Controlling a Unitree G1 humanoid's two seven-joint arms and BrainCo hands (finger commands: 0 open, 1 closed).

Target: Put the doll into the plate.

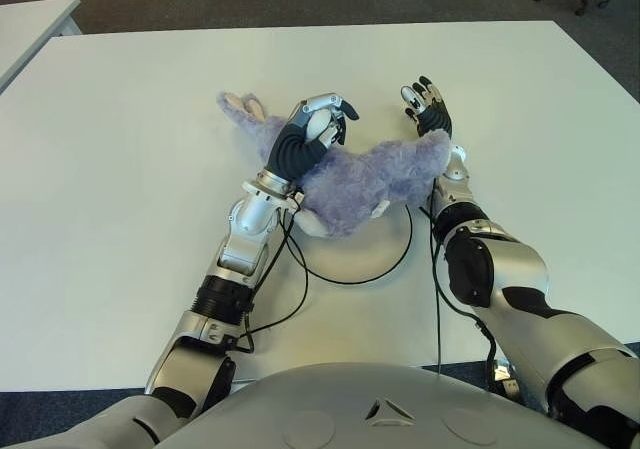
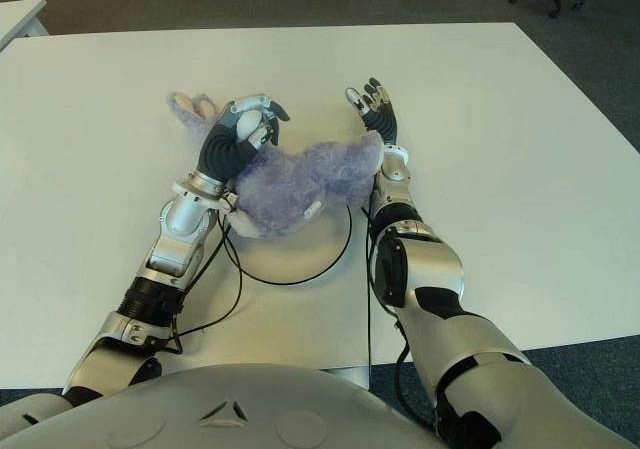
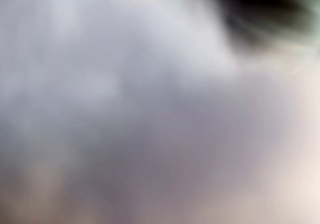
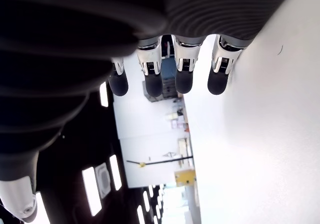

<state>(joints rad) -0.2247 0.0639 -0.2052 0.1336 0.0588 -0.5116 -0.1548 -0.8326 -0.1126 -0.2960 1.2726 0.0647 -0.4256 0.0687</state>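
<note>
Left hand, at roughly 11 o'clock from the plate's centre: fingers curled over something pale and rounded on the fluffy lavender-purple plush doll, apparently a paw or muzzle patch. Grip sits high on the toy's head end, probably so the soft body hangs free and can be steered. Its wrist camera shows only a blur of pale fur pressed against the lens, which fits a close hold.

Doll: long ears trail out on the white table toward 10 o'clock; the body runs across to 2 o'clock. Its bulk lies over the far half of the round white plate with the thin dark rim; the near arc of the rim, from 4 to 7 o'clock, is bare. Whether the body rests fully inside or is partly lifted, cannot tell.

Right hand, at 1 o'clock from the plate, just beyond the doll's right end: fingers straight and spread, holding nothing, apart from the fur as far as the eye views show. Likely steadying or just clear.

Judgement: placement nearly done; ears and head end remain off the plate.
</note>
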